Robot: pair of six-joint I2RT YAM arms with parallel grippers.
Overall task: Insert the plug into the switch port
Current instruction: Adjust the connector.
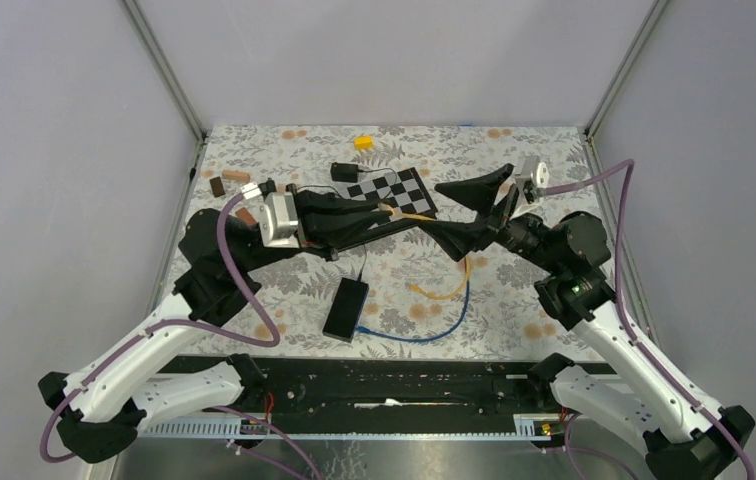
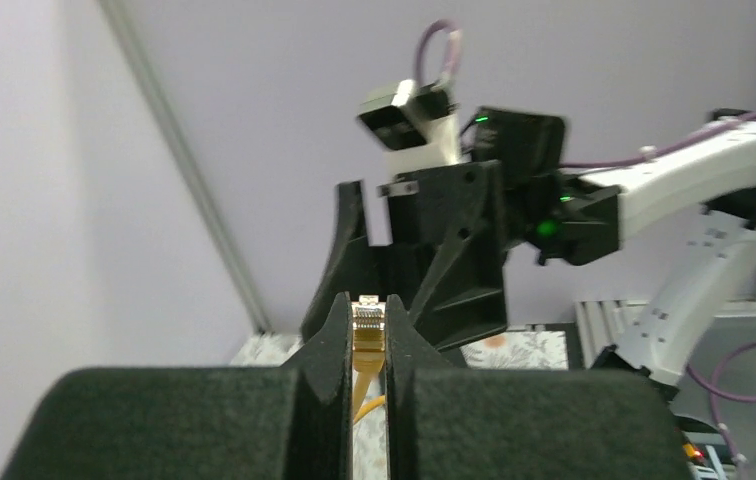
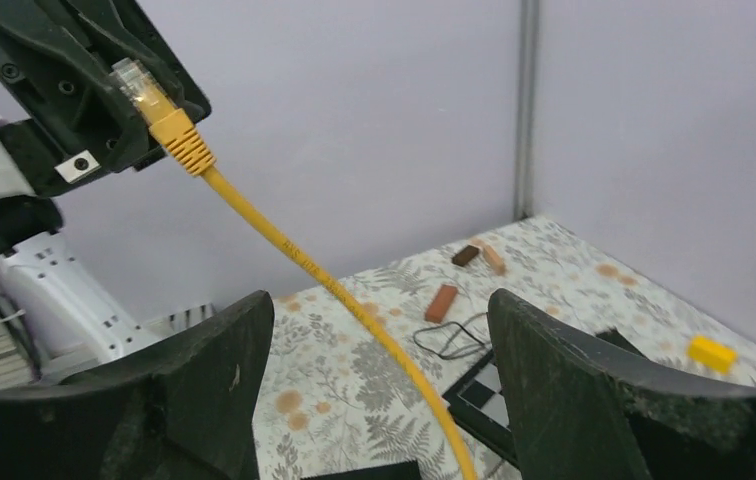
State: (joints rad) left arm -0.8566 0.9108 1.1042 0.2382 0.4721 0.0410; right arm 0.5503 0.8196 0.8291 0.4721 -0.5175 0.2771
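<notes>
Left jaws: pinching the plug (image 2: 368, 318) at their tips, one black finger (image 2: 331, 350) flat against each side of it; held up off the counter (image 1: 524, 290).
Plug: its clear connector end is between the tips of the left jaws, and the yellow boot sticks out past them.
Yellow cable (image 3: 339, 292): leaves the boot and drops away from the left jaws. In the right wrist view it passes through the gap of the right jaws, then lies curved on the counter beneath them.
Right jaws: spread wide, gripping nothing. The cable passes between them and touches neither one. They face the tips of the left jaws from close in front.
Switch (image 1: 345, 308): black box lying flat on the counter, well apart from both sets of jaws, on the arm-base side of the left jaws. Its port cannot be made out.
Blue cable (image 1: 434, 333): curves over the counter from the switch's near end to a spot below the right jaws.
Checkerboard card (image 1: 394, 190): on the counter, under and behind the tips of the left jaws.
Yellow block (image 1: 363, 142): beyond both sets of jaws, near the far wall.
Brown blocks (image 1: 237, 177): far left on the counter, behind the left jaws.
</notes>
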